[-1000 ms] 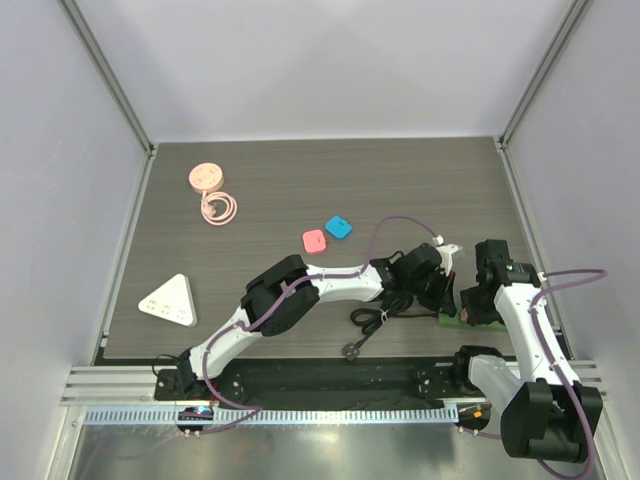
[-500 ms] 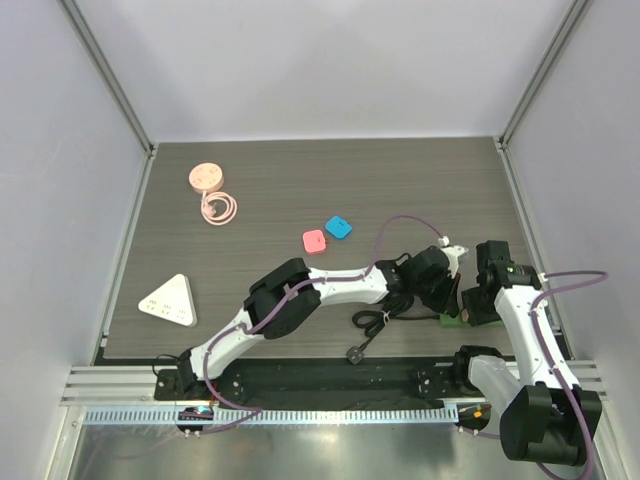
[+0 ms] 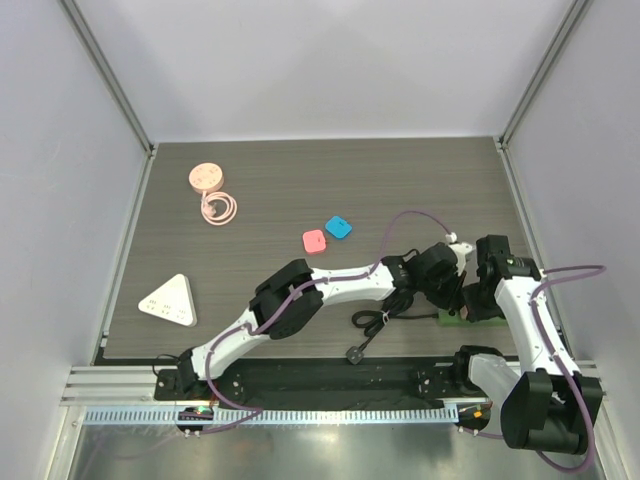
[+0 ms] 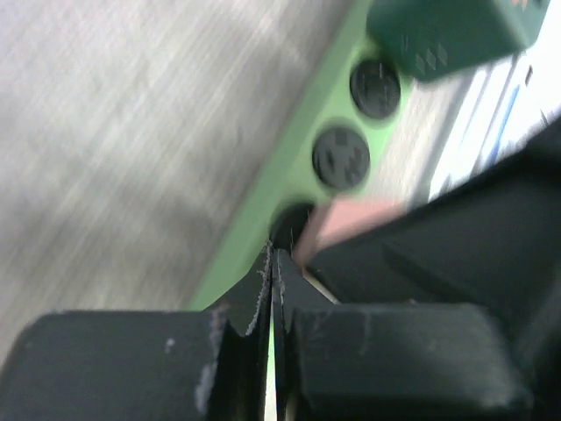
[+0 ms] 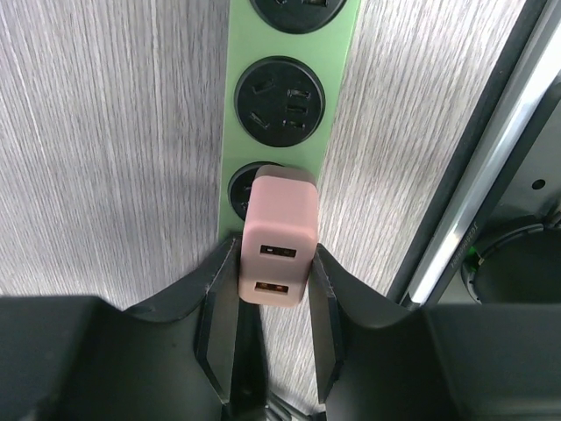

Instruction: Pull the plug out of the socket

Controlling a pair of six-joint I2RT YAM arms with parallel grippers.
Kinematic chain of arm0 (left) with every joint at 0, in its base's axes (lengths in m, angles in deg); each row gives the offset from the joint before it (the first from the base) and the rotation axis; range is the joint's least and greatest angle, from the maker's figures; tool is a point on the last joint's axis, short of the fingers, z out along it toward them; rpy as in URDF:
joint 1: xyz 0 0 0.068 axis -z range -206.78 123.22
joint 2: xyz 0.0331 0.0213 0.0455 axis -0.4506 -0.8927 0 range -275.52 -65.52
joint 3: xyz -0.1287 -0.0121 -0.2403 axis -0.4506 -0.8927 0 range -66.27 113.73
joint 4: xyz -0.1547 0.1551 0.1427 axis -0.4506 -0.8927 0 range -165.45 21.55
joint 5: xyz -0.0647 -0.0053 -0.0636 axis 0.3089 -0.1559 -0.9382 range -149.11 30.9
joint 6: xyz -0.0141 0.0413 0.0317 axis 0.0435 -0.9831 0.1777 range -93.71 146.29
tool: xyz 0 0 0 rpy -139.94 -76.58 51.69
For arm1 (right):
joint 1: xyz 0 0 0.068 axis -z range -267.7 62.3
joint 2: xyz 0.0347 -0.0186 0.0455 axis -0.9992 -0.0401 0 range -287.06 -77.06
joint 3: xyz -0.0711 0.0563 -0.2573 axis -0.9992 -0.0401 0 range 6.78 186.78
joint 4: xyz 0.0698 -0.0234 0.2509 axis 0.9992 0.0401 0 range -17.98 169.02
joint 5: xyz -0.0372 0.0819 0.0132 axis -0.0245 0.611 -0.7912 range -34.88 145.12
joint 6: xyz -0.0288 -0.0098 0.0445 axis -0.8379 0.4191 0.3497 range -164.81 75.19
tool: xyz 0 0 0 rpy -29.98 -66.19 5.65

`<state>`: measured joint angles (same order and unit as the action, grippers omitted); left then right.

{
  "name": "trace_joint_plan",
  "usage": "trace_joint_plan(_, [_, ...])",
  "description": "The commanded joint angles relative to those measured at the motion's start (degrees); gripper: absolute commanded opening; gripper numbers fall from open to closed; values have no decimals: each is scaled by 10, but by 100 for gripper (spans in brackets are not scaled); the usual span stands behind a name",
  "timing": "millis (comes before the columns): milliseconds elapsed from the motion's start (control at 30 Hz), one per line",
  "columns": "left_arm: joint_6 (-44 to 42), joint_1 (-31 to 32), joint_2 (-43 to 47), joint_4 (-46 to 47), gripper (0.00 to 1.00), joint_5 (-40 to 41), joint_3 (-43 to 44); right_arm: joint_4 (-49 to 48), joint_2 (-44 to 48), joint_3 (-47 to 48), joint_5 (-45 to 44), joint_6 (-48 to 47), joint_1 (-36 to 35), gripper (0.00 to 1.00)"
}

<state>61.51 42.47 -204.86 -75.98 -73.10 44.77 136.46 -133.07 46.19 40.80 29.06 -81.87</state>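
Pink plug [image 5: 279,232], green socket [image 5: 289,44], grey woodgrain table [image 5: 105,132].

Between the jaws of the right gripper [image 5: 273,249], the plug [image 5: 279,210] is smooth matt pink plastic, and the fingers [image 5: 217,320] against its sides are matt black plastic with a faint sheen. Just ahead of the jaws the socket [image 5: 294,46] has a smooth satin green plastic body with matt black outlet faces, lying on a table [image 5: 114,132] of grey wood-grain laminate; to the right of the jaws runs a glossy bare metal rail [image 5: 491,167]
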Motion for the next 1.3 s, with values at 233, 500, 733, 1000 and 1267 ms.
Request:
trace_joint_plan(233, [-31, -11, -116, -120, 0, 48, 27, -5, 34, 67, 43, 2, -3, 1])
trace_joint_plan(500, [-31, -26, -26, 17, 0, 1, -102, -13, 42, 13, 32, -21, -2, 1])
trace_joint_plan(733, [-67, -61, 126, 69, 41, 3, -160, -29, 79, -32, 17, -38, -1, 1])
trace_joint_plan(1000, [15, -58, 200, 288, 26, -88, -321, -26, 80, -28, 7, -36, -1, 1])
trace_joint_plan(1267, [-16, -53, 189, 389, 10, -146, -362, -2, 74, 3, -11, -50, -1, 1])
